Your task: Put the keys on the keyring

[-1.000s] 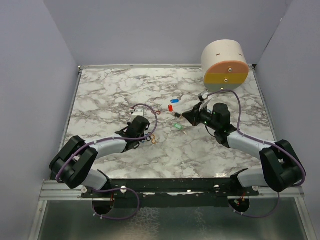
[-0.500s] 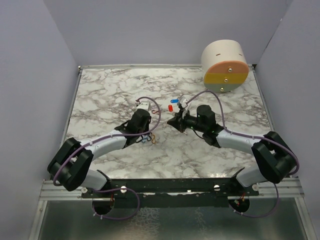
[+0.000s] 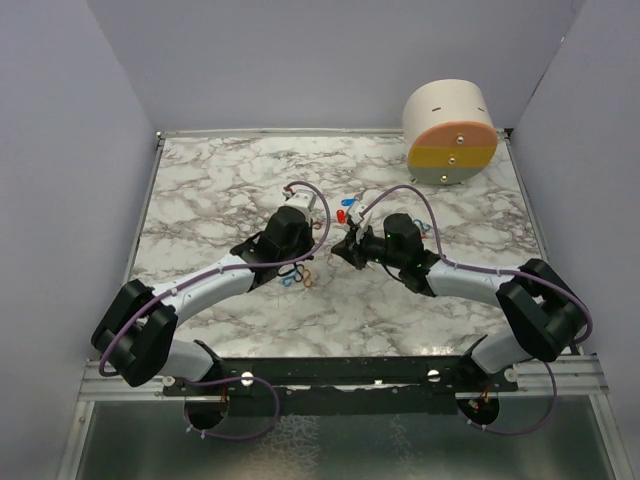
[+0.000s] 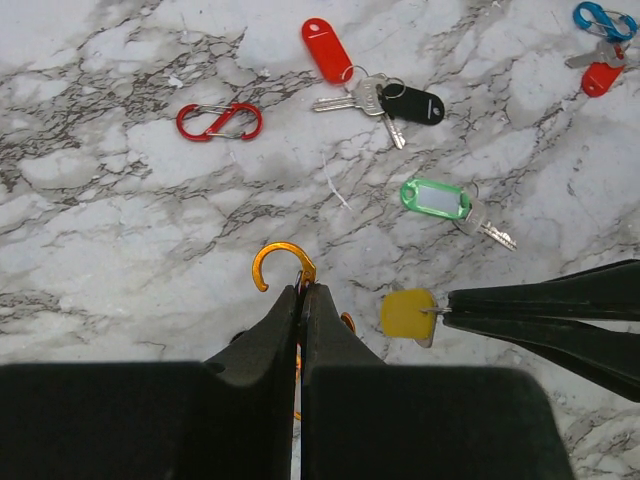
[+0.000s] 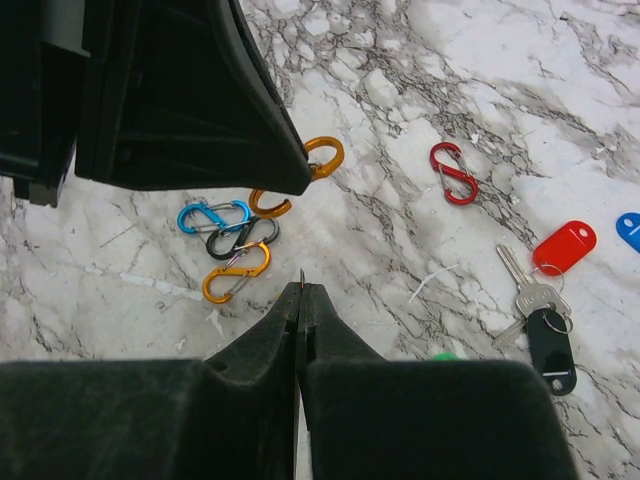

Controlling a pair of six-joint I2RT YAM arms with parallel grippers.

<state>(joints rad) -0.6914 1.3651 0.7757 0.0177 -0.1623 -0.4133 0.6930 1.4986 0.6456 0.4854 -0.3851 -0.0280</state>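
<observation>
The marble table (image 3: 220, 190) before you is boxed in by lilac walls (image 3: 60, 120), with a cream drum (image 3: 450, 130) at its far right corner. Your left gripper (image 4: 303, 292) is pinched fully shut on an orange clip (image 4: 281, 262), whose free hook juts past the tips. In the right wrist view that clip is separate from a bunch of three more clips (blue, black, orange) below the left fingers. The bunch rests on the marble. Your right gripper (image 5: 300, 292) is closed tight too, nipping the thin shaft of the yellow key (image 4: 408, 313). That key sits just beside the left tips and the orange clip, with a small gap showing between. Of the keys (image 4: 365, 97), you can count five coloured tags from the left wrist. One is the yellow key in the grip. The green key (image 4: 437, 197) lies alone on the table just beyond it. A red tag (image 4: 328, 48) and a black tag (image 4: 412, 105) are joined with bare metal keys between them. A second red tag (image 4: 600, 80) lies at the far edge. There are two loose clips: a red clip (image 4: 220, 121) well apart from the red-and-black bunch, and a blue clip (image 4: 603, 18) just beside that second red tag.
</observation>
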